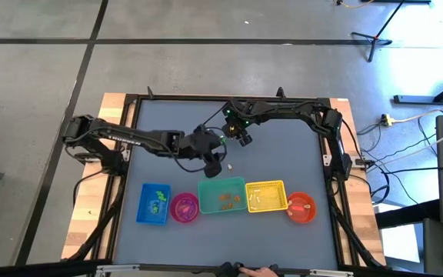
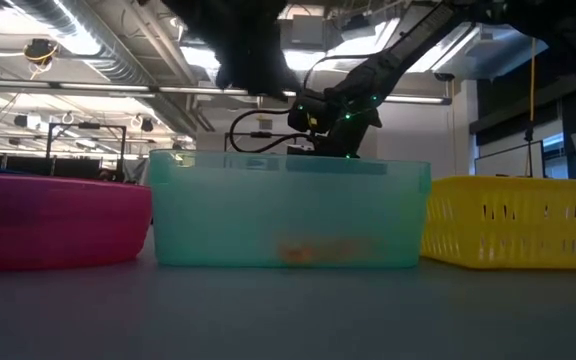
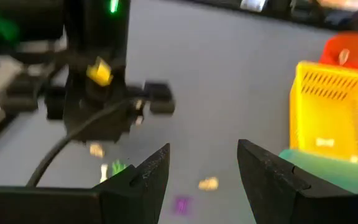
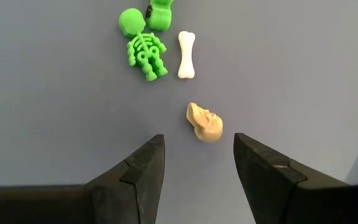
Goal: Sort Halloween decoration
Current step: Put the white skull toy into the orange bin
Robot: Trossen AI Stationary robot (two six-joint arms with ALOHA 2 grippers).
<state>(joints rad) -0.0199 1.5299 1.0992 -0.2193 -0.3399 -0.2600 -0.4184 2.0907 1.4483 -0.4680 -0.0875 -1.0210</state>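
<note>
- The right gripper (image 4: 196,163) hangs spread and empty over the loose trinkets on the table (image 4: 55,99); a tan skull (image 4: 204,122) lies just ahead of its gap, long axis slanting across it
- Beyond lie a white bone (image 4: 186,54) and green skeleton (image 4: 142,48)
- The left gripper (image 3: 202,171), also spread and empty, hovers near the teal bin (image 1: 221,195)
- Only the right wrist view shows the trinkets' shapes; the high view places both arms
</note>
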